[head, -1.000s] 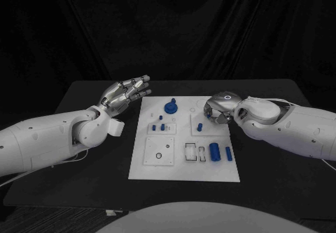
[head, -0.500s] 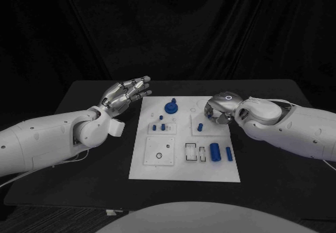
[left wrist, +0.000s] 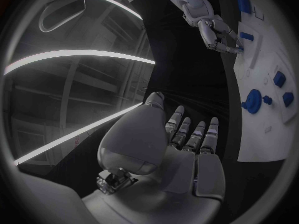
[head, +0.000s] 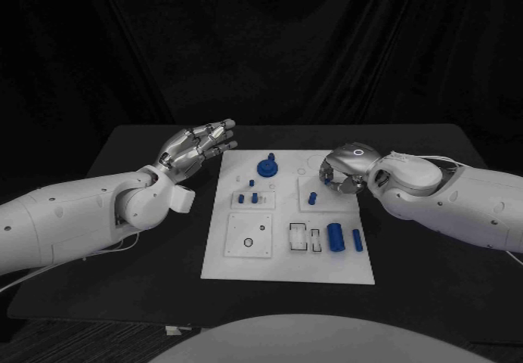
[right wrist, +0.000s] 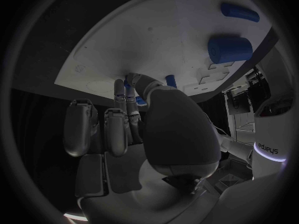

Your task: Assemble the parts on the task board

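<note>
The white task board (head: pixel 286 263) lies mid-table. On it are a blue round knob (head: pixel 267 165), short pegs (head: pixel 247 198), a single peg (head: pixel 312 198), a thick cylinder (head: pixel 335 235) and a slim one (head: pixel 357 239). My right hand (head: pixel 343 172) hovers over the board's far right part, fingers curled down beside the single peg (right wrist: pixel 169 80). In the right wrist view, thumb and fingers (right wrist: pixel 129 90) pinch a small blue part (right wrist: pixel 126 87) just above the board (right wrist: pixel 124 40). My left hand (head: pixel 197 147) is raised off the board's far left corner, fingers spread and holding nothing.
A square inset plate (head: pixel 249 234) with a small ring, and rectangular slots (head: pixel 304 237), sit on the board's near half. Black table (head: pixel 436 265) surrounds the board on all sides. The left forearm (head: pixel 76 219) lies over the table's left side.
The right hand has stayed in place beside the single peg. The left hand has stayed still.
</note>
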